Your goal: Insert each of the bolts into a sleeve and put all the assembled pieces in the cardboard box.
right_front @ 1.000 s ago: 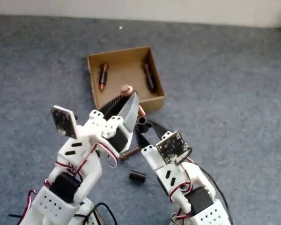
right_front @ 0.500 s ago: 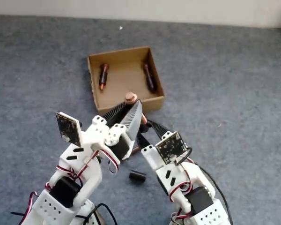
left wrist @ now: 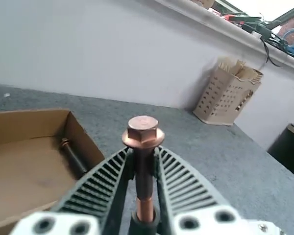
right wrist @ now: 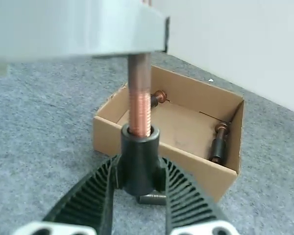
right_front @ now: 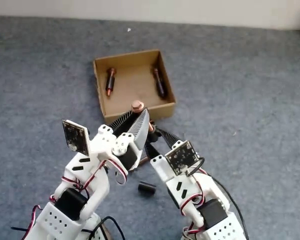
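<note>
My left gripper (left wrist: pixel 143 155) is shut on a copper bolt (left wrist: pixel 143 133), head up, and the bolt's threaded end sits in the mouth of a black sleeve (right wrist: pixel 139 156). That sleeve stands upright with my right gripper (right wrist: pixel 138 169) shut on it. In the high view the left gripper (right_front: pixel 139 119) and the bolt's head (right_front: pixel 137 106) hang just in front of the cardboard box (right_front: pixel 99 66), above the right gripper (right_front: pixel 151 138). Two assembled pieces (right_front: pixel 110 81) (right_front: pixel 159 82) lie in the box. A loose sleeve (right_front: pixel 146 188) rests on the carpet between the arms.
Grey carpet covers the whole floor. A second loose bolt (right_front: pixel 144 160) lies half hidden under the grippers. A beige basket (left wrist: pixel 225 93) with holes in its sides stands by the far wall. Open carpet lies to the right of the box.
The left gripper has carried the bolt over the sleeve and lowered it, so the bolt's end now sits in the sleeve. The right arm has held still.
</note>
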Robot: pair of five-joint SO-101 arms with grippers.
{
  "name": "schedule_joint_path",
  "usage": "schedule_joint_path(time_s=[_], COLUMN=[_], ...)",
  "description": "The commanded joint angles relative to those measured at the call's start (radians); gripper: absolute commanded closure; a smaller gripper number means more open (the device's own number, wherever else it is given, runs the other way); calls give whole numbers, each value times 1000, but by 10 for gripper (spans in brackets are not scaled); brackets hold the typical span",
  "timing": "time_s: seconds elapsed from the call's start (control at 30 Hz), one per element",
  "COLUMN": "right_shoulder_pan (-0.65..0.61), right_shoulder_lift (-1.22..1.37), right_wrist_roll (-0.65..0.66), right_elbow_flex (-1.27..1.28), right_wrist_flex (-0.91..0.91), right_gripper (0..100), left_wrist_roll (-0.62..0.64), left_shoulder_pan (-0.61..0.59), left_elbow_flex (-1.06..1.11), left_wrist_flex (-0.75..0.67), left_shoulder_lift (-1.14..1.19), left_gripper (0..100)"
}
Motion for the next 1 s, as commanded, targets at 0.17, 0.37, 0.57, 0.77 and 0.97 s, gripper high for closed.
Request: schedule_joint_path(time_s=[0.17,0.37,0.57,0.77,0.97], right_shoulder_pan=[-1,47,56,87,97], right_shoulder_lift=[-19,-19,-19,-19,-13], right_wrist_roll=[9,8,8,8,8], right_elbow_flex=[105,104,104,104,104], right_wrist_flex=[-7,-12,-12,-10,-7], right_gripper=[994,994,994,994,994], left_wrist_roll=[-288,-295,-288,-293,-296], left_shoulder_pan=[73,82,79,73,71], left_elbow_flex=[22,22,22,-12,-113], left_wrist_flex=[17,86,196,215,350], left_shoulder_lift=[-18,-18,-18,-19,-19], left_gripper=[993,986,806,833,873])
